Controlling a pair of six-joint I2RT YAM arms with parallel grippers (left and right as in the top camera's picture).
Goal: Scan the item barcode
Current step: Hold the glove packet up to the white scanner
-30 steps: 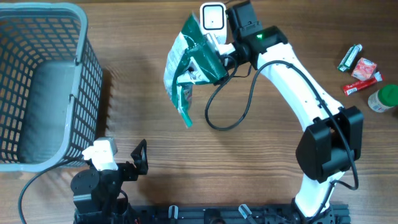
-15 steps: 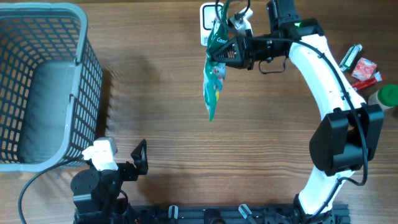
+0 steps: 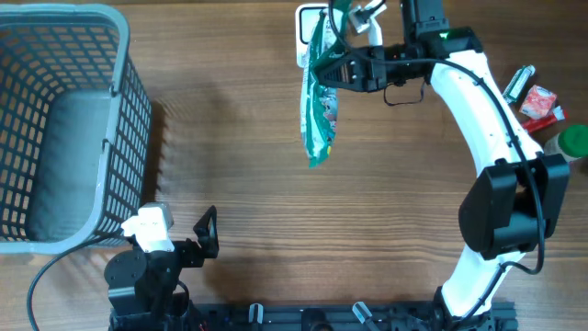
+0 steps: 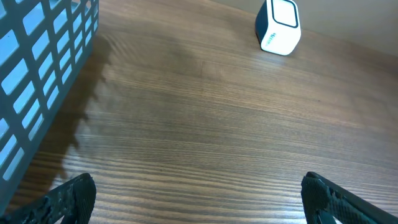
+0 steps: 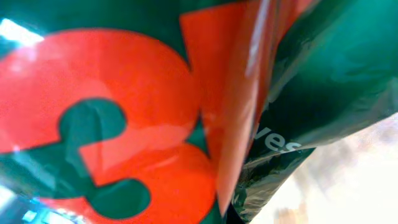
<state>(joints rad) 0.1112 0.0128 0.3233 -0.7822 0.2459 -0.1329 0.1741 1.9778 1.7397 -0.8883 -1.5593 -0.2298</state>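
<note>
two right fingers (image 3: 338, 74) clamped on green bag (image 3: 320, 119), left fingers (image 4: 71, 196) spread wide

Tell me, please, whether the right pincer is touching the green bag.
Touching. The overhead view shows the right pincer clamped on the green bag, which hangs from it.

Bare wood (image 3: 239, 175) spans the middle of the table, from the near edge to the far one. The grey basket (image 3: 138, 129) walls off the left side. At the far edge the bag (image 3: 320, 110) hangs down, overlapping the scanner (image 3: 301, 37) in the overhead view. The right arm (image 3: 487, 119) arches over the right side, with 4 small items (image 3: 537, 101) beyond it. Ahead of the wide-spread left gripper (image 4: 196, 186), the wood runs unblocked to the scanner.
</note>
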